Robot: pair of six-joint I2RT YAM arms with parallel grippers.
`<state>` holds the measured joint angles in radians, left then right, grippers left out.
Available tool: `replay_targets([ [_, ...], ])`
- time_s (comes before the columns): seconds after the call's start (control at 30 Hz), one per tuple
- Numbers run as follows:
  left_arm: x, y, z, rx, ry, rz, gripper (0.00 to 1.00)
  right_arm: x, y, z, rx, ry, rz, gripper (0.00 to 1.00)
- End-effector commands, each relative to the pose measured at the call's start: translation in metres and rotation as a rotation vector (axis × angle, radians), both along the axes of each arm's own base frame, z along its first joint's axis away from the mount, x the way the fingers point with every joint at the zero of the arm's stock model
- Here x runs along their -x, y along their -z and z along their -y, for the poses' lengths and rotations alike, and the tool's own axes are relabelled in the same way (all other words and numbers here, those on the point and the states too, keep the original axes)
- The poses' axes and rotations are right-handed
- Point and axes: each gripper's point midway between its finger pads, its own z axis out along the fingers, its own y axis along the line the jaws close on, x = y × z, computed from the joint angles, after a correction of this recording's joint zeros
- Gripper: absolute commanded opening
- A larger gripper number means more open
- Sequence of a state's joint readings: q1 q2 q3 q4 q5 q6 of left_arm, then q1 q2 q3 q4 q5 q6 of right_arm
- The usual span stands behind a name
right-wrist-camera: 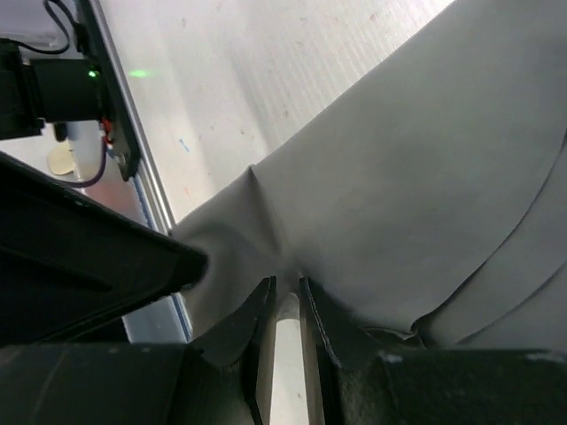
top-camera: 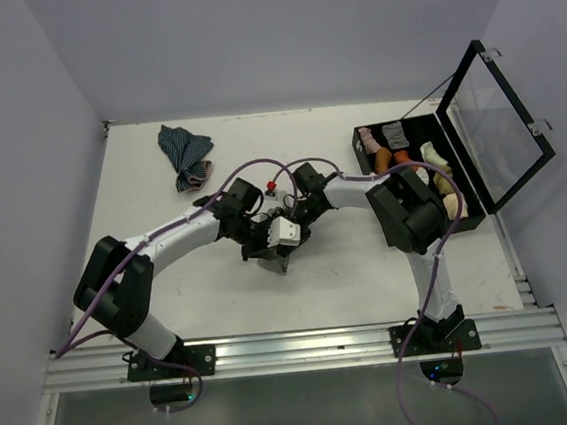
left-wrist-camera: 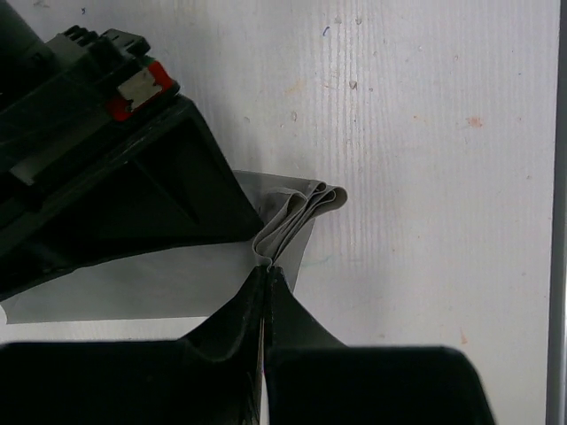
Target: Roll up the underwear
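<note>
Rolling step: left gripper [left-wrist-camera: 268,271] clamps, right gripper [right-wrist-camera: 285,288] is slightly open at folded grey fabric underwear [left-wrist-camera: 297,212]; next, turn both together.

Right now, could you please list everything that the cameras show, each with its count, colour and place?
grey underwear: one, grey, middle of the table, partly folded, pinched by the left gripper
striped cloth: one, dark blue with stripes, crumpled at the far left of the table
case: one, black, right edge of the table, lid open and upright
rolled pieces: several, exact count unclear, grey, white, orange and cream, inside the case
table: one, white, under everything
left gripper: one, black, shut on the grey underwear
right gripper: one, black, slightly open at the grey underwear, beside the left gripper
</note>
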<state>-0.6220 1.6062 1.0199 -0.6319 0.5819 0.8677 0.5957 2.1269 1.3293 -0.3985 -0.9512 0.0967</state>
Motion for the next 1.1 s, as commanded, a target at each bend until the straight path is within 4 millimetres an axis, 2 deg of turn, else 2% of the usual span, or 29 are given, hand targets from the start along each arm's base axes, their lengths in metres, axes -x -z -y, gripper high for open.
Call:
replay_targets([
  [0.0,-0.003,-0.011,0.009,0.042,0.024,0.0,0.0,0.008,0.006,0.018,0.061,-0.055,0.037,0.21],
  [0.23,-0.009,-0.013,0.012,0.048,0.012,0.018,0.0,0.016,0.002,0.027,0.069,-0.087,0.075,0.2],
  [0.43,-0.026,-0.012,0.023,0.062,-0.022,0.033,0.0,0.02,0.017,0.031,0.081,-0.108,0.062,0.2],
  [0.63,-0.038,0.004,0.03,0.043,-0.043,0.017,0.0,0.019,0.021,0.029,0.069,-0.112,0.069,0.2],
  [0.77,-0.035,0.024,0.028,0.016,-0.056,-0.025,0.0,0.019,0.021,0.03,0.068,-0.107,0.076,0.2],
  [0.9,-0.03,0.042,0.024,-0.015,-0.074,-0.069,0.0,0.014,0.012,0.029,0.052,-0.077,0.077,0.21],
  [1.07,-0.023,0.055,0.021,-0.051,-0.107,-0.127,0.0,0.002,-0.012,0.033,0.041,-0.017,0.097,0.27],
])
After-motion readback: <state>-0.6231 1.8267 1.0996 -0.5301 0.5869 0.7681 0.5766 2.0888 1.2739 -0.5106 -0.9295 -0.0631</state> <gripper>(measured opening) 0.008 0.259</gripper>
